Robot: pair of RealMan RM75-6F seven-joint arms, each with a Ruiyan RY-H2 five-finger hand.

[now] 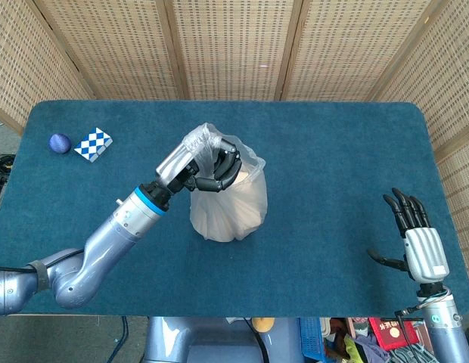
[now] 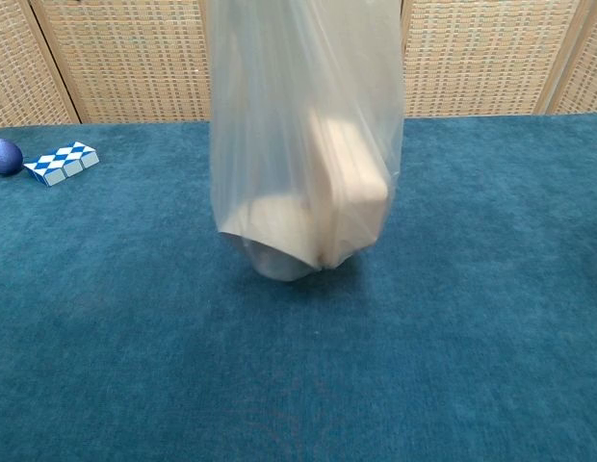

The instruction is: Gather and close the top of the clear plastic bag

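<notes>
The clear plastic bag (image 1: 223, 204) hangs from my left hand over the middle of the table with a pale food box inside it. My left hand (image 1: 204, 162) holds the bag by its handle, looped over the level hand, fingers curled around the bunched plastic. In the chest view the bag (image 2: 303, 144) hangs stretched upward, its bottom just touching or barely above the cloth; the hand is out of that frame. My right hand (image 1: 416, 238) is far off at the table's right front edge, fingers spread, holding nothing.
A blue ball (image 1: 60, 142) and a blue-and-white checkered block (image 1: 93, 143) lie at the far left of the blue table (image 1: 340, 159); the ball (image 2: 4, 155) and block (image 2: 61, 162) also show in the chest view. Wicker screens stand behind the table.
</notes>
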